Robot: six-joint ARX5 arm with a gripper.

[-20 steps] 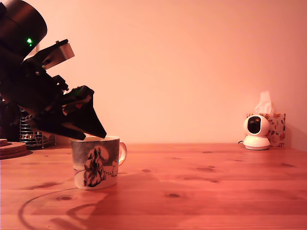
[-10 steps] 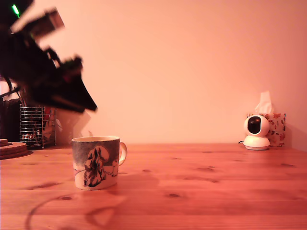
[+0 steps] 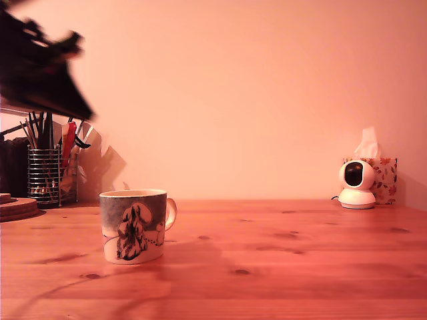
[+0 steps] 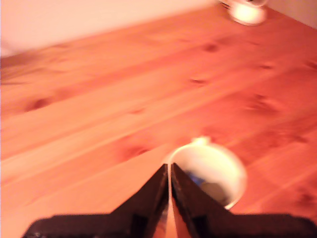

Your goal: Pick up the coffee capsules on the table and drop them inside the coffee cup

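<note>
Inside the cream ceramic illustrated mug (image 4: 210,171) on the orange-brown wooden surface (image 4: 99,109), dark capsules (image 4: 208,187); overhead, black fingers (image 4: 169,184) nearly pressed together, empty; risk only of clipping the rim.

I am showing up as a black, angular mass in the exterior view, blurred, my outline tapering to a sharp wedge. My gripper (image 4: 170,184) is looking matte black in the wrist view: two long triangular fingers (image 4: 151,196) narrowing to points, widening back into a broad dark base with stepped, blocky edges.
</note>
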